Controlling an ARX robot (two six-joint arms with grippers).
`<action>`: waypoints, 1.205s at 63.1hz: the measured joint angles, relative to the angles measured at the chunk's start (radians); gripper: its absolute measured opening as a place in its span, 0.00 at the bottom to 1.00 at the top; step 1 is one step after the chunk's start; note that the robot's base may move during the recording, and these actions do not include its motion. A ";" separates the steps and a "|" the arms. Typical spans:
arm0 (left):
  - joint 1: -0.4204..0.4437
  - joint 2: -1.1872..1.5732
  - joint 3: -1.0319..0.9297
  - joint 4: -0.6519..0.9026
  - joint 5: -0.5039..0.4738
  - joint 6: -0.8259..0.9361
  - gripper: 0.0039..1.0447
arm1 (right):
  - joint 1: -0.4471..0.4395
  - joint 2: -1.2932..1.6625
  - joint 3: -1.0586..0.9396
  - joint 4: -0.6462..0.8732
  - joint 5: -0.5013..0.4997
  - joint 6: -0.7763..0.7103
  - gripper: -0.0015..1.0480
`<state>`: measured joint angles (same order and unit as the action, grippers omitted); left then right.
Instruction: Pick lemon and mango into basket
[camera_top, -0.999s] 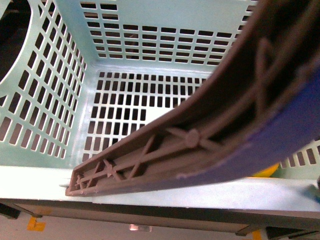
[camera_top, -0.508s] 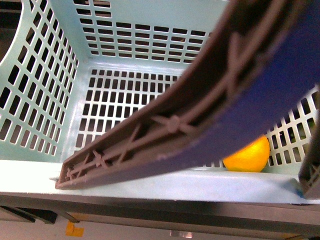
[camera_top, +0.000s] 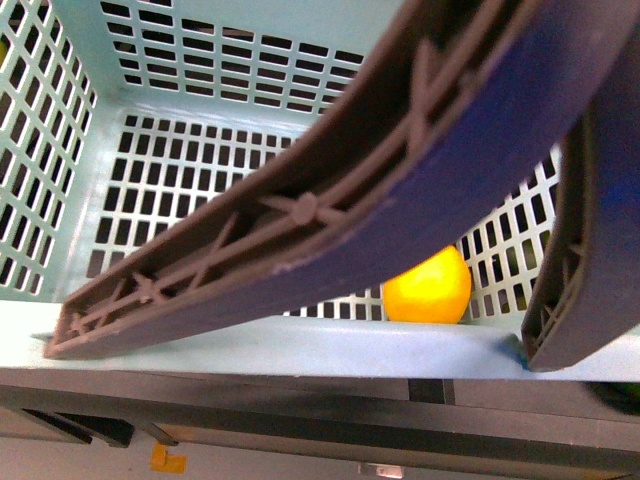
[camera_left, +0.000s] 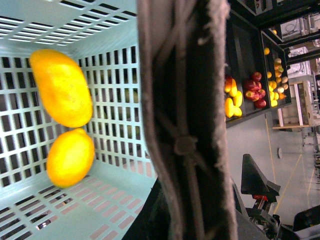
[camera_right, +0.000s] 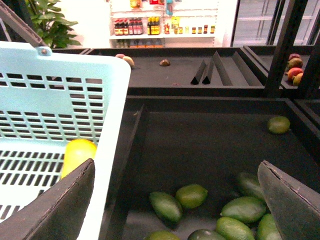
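Shop shelves with bottles (camera_right: 150, 25) at the back, dark produce bins (camera_right: 210, 145) up close, and we're parked right over the basket (camera_top: 300, 345).

From our right wrist, the right gripper (camera_right: 177, 200) hangs low over green fruits (camera_right: 192, 195) in the bin beside the basket, fingers (camera_right: 60, 207) spread wide with nothing between them. Our left wrist camera sits tight against the brown handle (camera_left: 182, 125); we can't tell how the left gripper stands. Further in, the mango (camera_left: 62, 87) and lemon (camera_left: 70, 157) lie touching end to end on the basket floor, one yellow fruit against the near wall in the front view.
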<state>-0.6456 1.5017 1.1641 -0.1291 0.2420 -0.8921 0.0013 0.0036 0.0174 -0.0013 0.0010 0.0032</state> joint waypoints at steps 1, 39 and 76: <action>-0.006 0.005 0.000 0.014 -0.038 -0.027 0.04 | 0.000 0.000 0.000 0.000 0.000 0.000 0.92; 0.137 0.645 0.536 -0.011 -0.604 -0.756 0.04 | 0.000 0.000 0.000 0.000 -0.001 0.000 0.92; 0.190 0.676 0.311 0.172 -0.608 -0.823 0.04 | 0.000 0.000 0.000 0.000 -0.001 0.000 0.92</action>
<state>-0.4553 2.1780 1.4750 0.0433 -0.3664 -1.7149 0.0013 0.0032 0.0174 -0.0013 -0.0002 0.0032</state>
